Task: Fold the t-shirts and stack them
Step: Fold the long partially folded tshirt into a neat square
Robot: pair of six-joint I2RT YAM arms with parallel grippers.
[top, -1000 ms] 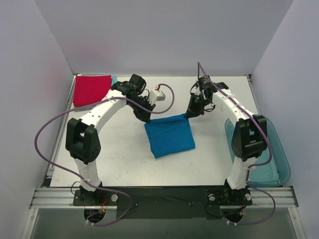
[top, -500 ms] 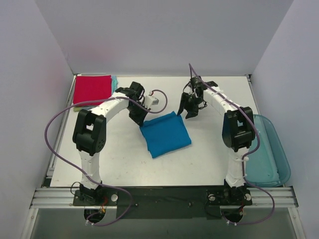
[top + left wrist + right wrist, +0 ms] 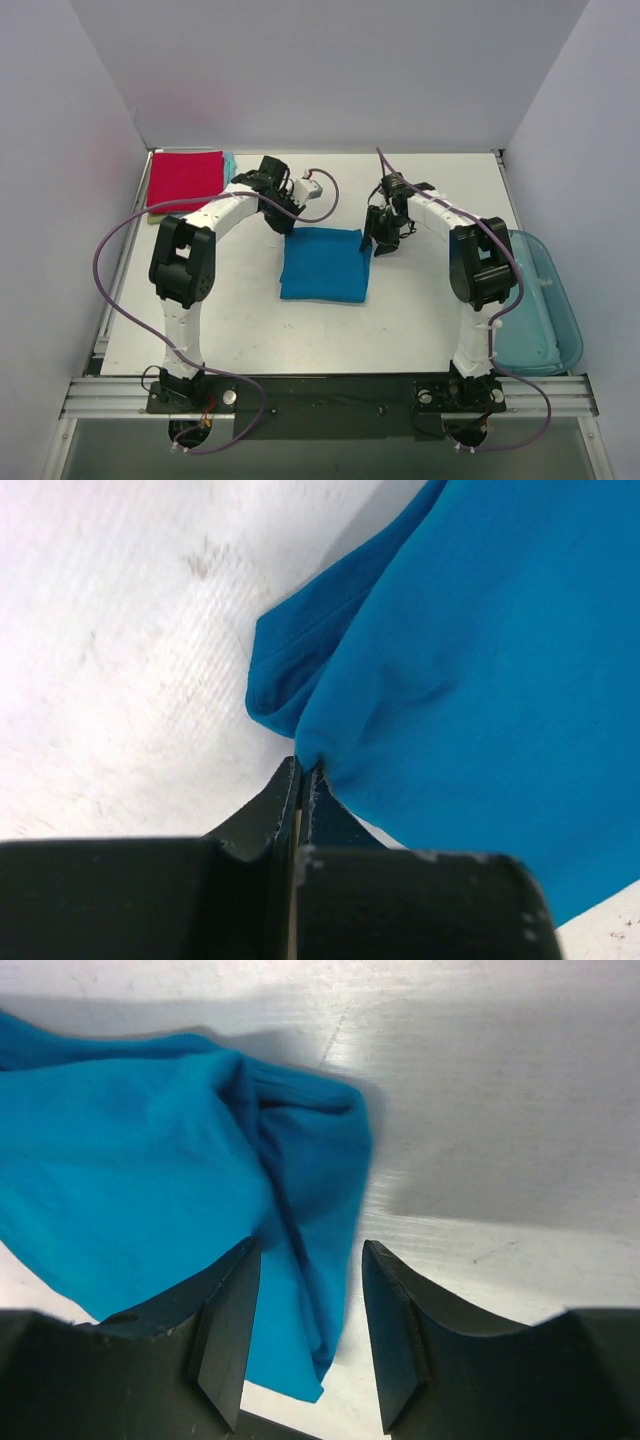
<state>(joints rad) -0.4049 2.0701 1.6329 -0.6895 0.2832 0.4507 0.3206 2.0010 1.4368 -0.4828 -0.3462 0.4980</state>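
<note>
A bright blue t-shirt (image 3: 323,264) lies folded into a square at the table's middle. My left gripper (image 3: 286,222) is shut on its far left corner; in the left wrist view the fingertips (image 3: 302,770) pinch a fold of the blue cloth (image 3: 480,680). My right gripper (image 3: 377,238) hangs open over the far right corner, and the blue cloth (image 3: 130,1160) lies loose between the jaws (image 3: 310,1290). A folded red t-shirt (image 3: 185,180) sits at the far left, on top of a light teal one (image 3: 230,162) and a yellowish one (image 3: 156,214).
A translucent blue plastic bin (image 3: 545,310) hangs off the table's right edge beside the right arm. Grey walls close in the back and both sides. A purple cable loops off each arm.
The right gripper let go of the blue t-shirt's corner and opened. The shirt swung from tilted to square on the table, with the left gripper still holding its corner.
</note>
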